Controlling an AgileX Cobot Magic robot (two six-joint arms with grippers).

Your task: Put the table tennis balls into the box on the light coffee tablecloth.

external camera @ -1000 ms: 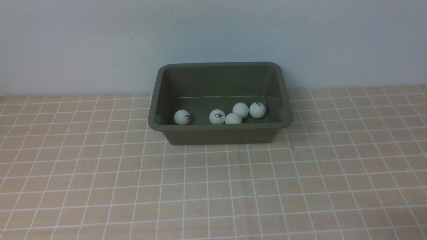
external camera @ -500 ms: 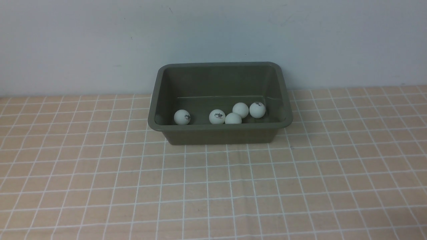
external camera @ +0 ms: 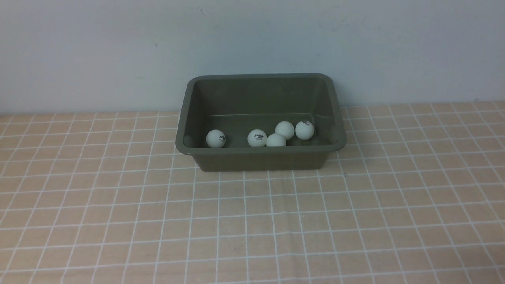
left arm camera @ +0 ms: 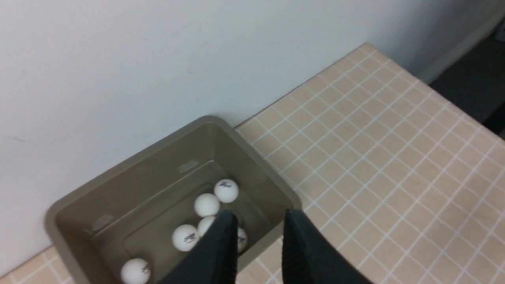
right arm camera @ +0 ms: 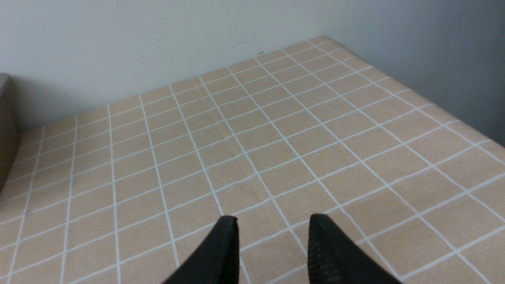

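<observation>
Box (external camera: 260, 159), frame centre: balls (external camera: 257, 138) inside. Left gripper (left arm camera: 258, 232), right gripper (right arm camera: 272, 236): jaws partly open, empty. We advise recounting, arms clear.

Right gripper (right arm camera: 272, 246) — two black fingers (right arm camera: 225, 252), half open on nothing, held above the light coffee tablecloth (right arm camera: 276, 130). Beyond the tips the cloth ran to a pale wall (right arm camera: 118, 43). Box (right arm camera: 6, 130) — an edge only, well off to one side.
</observation>
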